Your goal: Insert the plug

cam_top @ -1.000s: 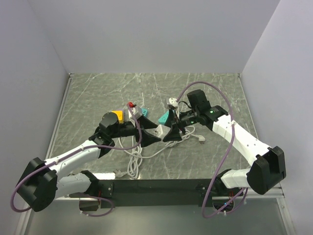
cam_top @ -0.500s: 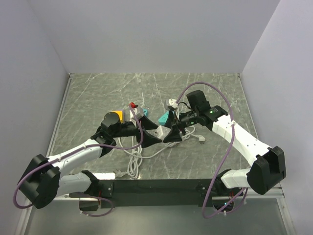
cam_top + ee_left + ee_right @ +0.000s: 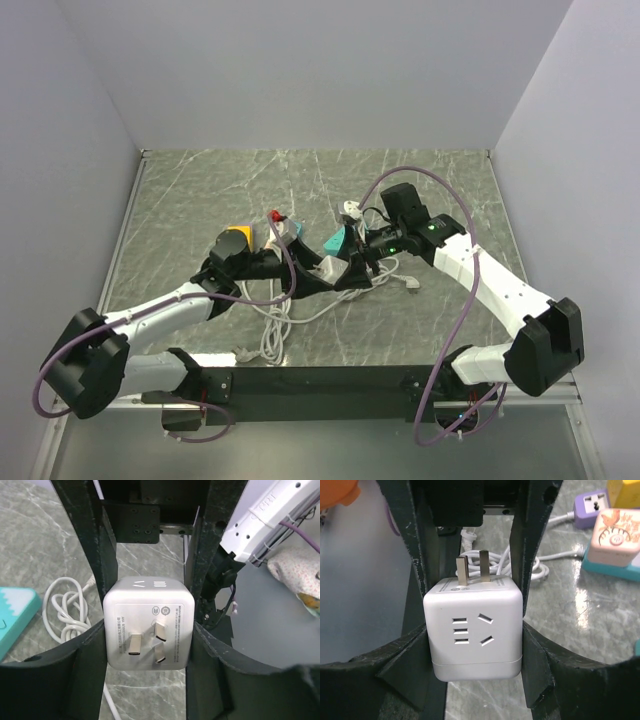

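The marble-patterned table is carrying the whole set-up. The left arm and the right arm are both reaching inward and meeting over its middle.

A teal power strip is lying on the table just beyond the meeting point. In the right wrist view another teal thing is carrying a pink-and-white block. A white cable is lying in loose coils on the table, below and to the near side of the two grippers. A small purple socket is sitting beyond that block, at the end of a white lead.

The plug, a white cube adapter, is sitting between the two grippers, just beside the near end of the teal strip.

- The left gripper is clamping the cube, with one finger pressing on each of two opposite sides.
- The right gripper is clamping the same cube, and its fingers are lying against the same pair of sides.
- The metal prongs are pointing toward the left wrist camera.
- A face with socket openings is facing the right wrist camera, and the prongs are projecting from the adjoining face of the cube.
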